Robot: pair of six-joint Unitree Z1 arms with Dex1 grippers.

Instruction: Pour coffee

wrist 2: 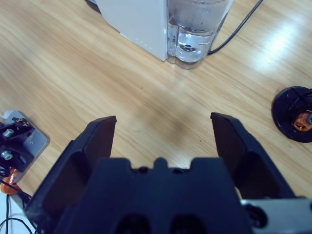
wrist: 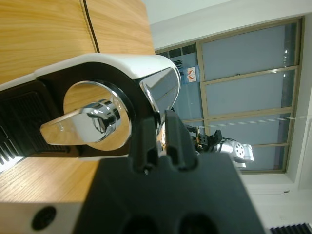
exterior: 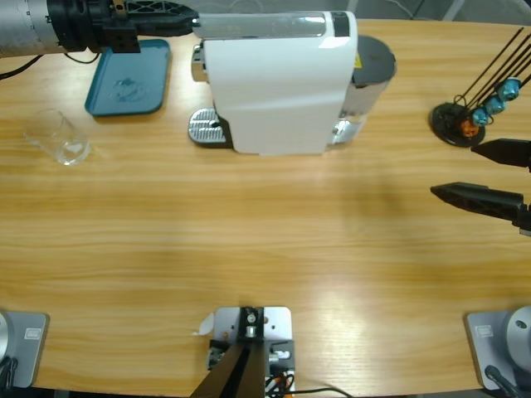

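The left gripper (exterior: 187, 23) is clamped on the chrome lever (wrist: 161, 92) along the top of the white machine (exterior: 278, 83); the glass (exterior: 60, 138) stands well off its drip grate (exterior: 207, 127) — the right gripper (exterior: 473, 174) gapes empty, farther away.

A long wooden tabletop (exterior: 265, 240) carries a white coffee machine (exterior: 278, 83), standing beside the left hand (exterior: 187, 23) at its top lever. A blue tray (exterior: 129, 79) lies just under that hand's arm, with an empty clear glass (exterior: 60, 138) nearby. A black pod stand (exterior: 456, 123) sits just beyond the right hand (exterior: 477, 174).
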